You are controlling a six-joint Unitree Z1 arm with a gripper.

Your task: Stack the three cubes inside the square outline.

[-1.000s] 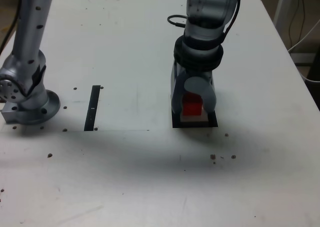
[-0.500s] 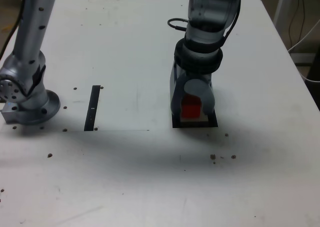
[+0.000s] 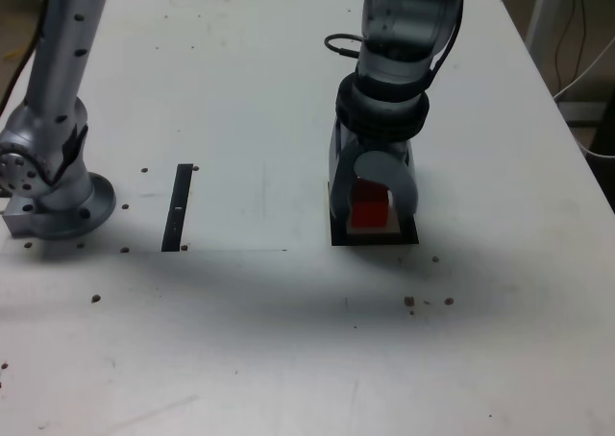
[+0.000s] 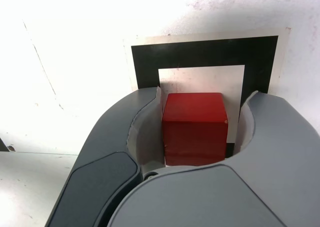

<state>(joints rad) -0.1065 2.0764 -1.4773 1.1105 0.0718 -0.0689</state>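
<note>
Exterior view: the gripper (image 3: 371,198) is seen pointing down over the square outline (image 3: 375,236), which lies on the white table (image 3: 288,340) toward the exterior view's right. The red cube (image 3: 368,206) is seen between the jaws, low, inside the black frame. A pale block appears under or beside the cube's base; whether it is the outline's white centre or something else cannot be told. The yellow and green cubes are not seen in this view. A narrow black strip (image 3: 179,206) lies well apart, toward the exterior view's left, near the arm base (image 3: 53,196).

Wrist view: the red cube (image 4: 195,128) is seen directly between the two jaws, over the white centre of the square outline (image 4: 145,67). The jaws are parted a little: a slim gap is seen on one side of the cube, while the other jaw looks very near or touching. A firm grip is not shown, so the cube is judged released or close to it, resting on its own. Contact on the closer side cannot be settled.

Key relation: the cube sits straight below the gripper, centred between the fingers, with its faces square to them. The arm's one gripper is right at it. A straight lift is judged to clear it, provided the jaws are widened first.
</note>
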